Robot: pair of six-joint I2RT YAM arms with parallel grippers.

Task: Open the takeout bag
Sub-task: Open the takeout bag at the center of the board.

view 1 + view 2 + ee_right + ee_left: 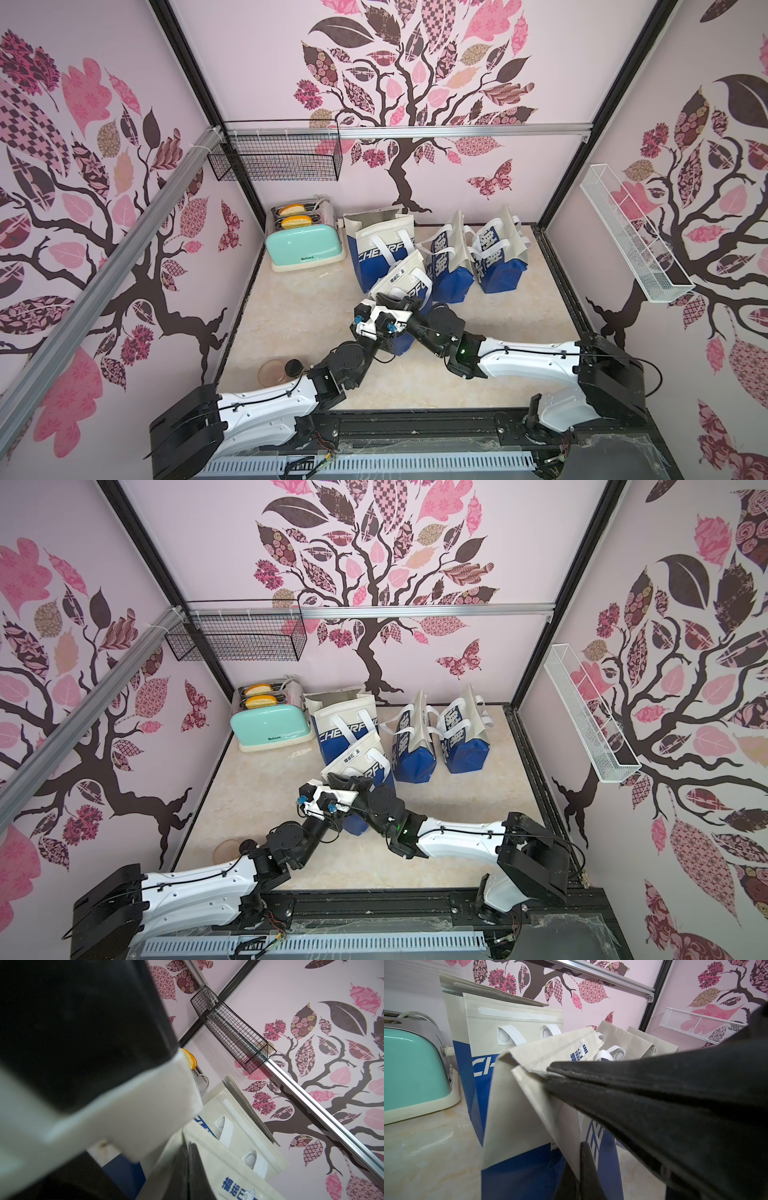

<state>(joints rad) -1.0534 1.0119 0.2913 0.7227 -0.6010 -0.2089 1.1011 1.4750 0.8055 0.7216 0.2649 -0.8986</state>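
Note:
The takeout bag (399, 282) (357, 762), cream above and blue below, stands nearest of several bags, its top folded shut. Both grippers meet at its top. My left gripper (392, 309) (581, 1159) is shut on the edge of the near cream panel (566, 1136). Reaching across from the right, my right gripper (379, 297) (188, 1153) is shut on the top cream edge (209, 1159) near the corner. In the left wrist view its black fingers (643, 1101) pinch the fold. The left gripper's white body (124, 1109) blocks much of the right wrist view.
A bigger open bag (380, 241) stands just behind, with two closed bags (451, 262) (498, 253) to the right. A mint toaster (305, 249) sits back left. A round dish (272, 372) and a black knob (293, 366) lie near the left arm. Wire baskets (282, 156) (631, 237) hang on the walls.

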